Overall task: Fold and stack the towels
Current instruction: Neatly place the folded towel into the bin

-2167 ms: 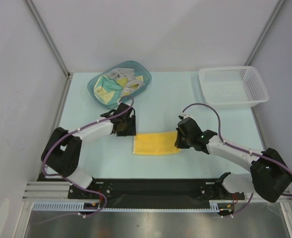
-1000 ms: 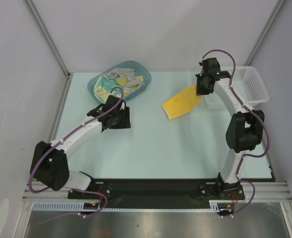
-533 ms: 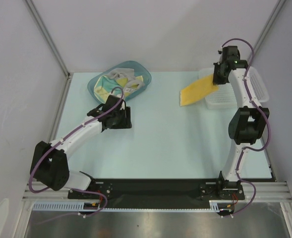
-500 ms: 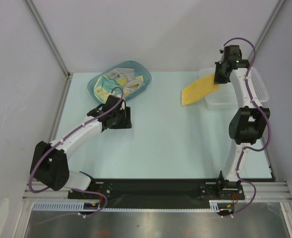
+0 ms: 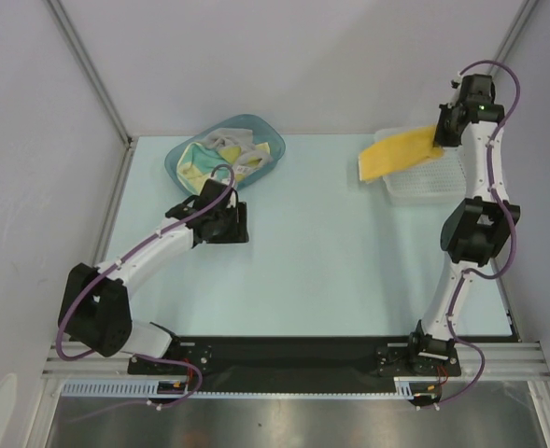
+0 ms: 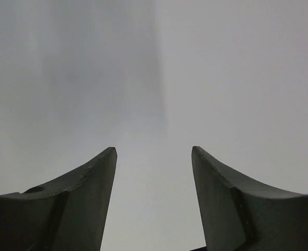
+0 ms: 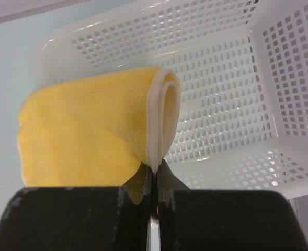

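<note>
A folded bright yellow towel (image 5: pixel 396 154) hangs in the air over the left part of the white mesh basket (image 5: pixel 424 185), pinched at its white-edged fold by my right gripper (image 5: pixel 444 133), which is shut on it. In the right wrist view the towel (image 7: pixel 86 136) droops left of the shut gripper (image 7: pixel 155 170), with the basket (image 7: pixel 221 78) below and behind. Several more towels (image 5: pixel 214 159), yellow and cream-with-teal, lie bunched in the teal tub (image 5: pixel 179 154). My left gripper (image 5: pixel 231 224) hovers open just in front of the tub, and the left gripper (image 6: pixel 154 157) has nothing between its fingers.
The tub stands at the back left and the basket at the back right of the pale blue table (image 5: pixel 331 252). Grey walls close in the back and both sides. The left wrist view shows only blank grey beyond the fingers (image 6: pixel 91 198).
My right arm has carried the folded yellow towel up and to the right, from above the table to over the basket. The left arm has risen a little with its jaws open.
</note>
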Tool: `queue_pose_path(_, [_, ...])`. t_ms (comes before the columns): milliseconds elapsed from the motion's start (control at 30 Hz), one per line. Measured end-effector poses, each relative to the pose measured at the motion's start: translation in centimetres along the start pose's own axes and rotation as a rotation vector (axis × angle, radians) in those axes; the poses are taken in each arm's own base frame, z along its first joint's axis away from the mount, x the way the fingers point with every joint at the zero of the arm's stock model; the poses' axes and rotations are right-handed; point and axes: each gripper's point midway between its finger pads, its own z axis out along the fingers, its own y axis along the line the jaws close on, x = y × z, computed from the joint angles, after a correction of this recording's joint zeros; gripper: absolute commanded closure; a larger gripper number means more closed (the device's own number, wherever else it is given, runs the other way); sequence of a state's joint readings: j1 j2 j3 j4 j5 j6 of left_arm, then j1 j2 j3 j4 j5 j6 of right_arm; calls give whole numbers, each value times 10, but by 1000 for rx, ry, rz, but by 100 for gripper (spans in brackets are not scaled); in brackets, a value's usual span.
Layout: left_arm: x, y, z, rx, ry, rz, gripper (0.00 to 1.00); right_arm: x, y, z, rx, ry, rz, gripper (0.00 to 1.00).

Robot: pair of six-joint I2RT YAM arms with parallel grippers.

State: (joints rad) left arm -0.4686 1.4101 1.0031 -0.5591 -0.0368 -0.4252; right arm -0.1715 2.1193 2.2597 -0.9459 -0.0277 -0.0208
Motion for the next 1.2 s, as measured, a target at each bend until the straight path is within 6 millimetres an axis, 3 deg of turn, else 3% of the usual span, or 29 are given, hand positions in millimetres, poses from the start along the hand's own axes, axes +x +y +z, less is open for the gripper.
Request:
queue_pose_path(333, [1,-5,0,24,13,8,34,12,-45,27,37,49,57,100])
queue_pose_path(633, [1,-16,3,75,47,11,33,12,-67,40,60,37,67,100])
queue_pose_path(800, [-17,-25,-4,98,15,26,32,14,-72,68,57,22,49,100])
queue_pose_path(1067, [-38,-33,-13,117,-28,45,31,52,-89,125,87,106,41,99])
queue_pose_path(1167, [-36,-32,-12,112,-19,46,30,58,-103,134,132,111,37,78])
queue_pose_path(1200, [-35,-32,-12,111,-15,46,30,58,-109,135,156,111,34,66])
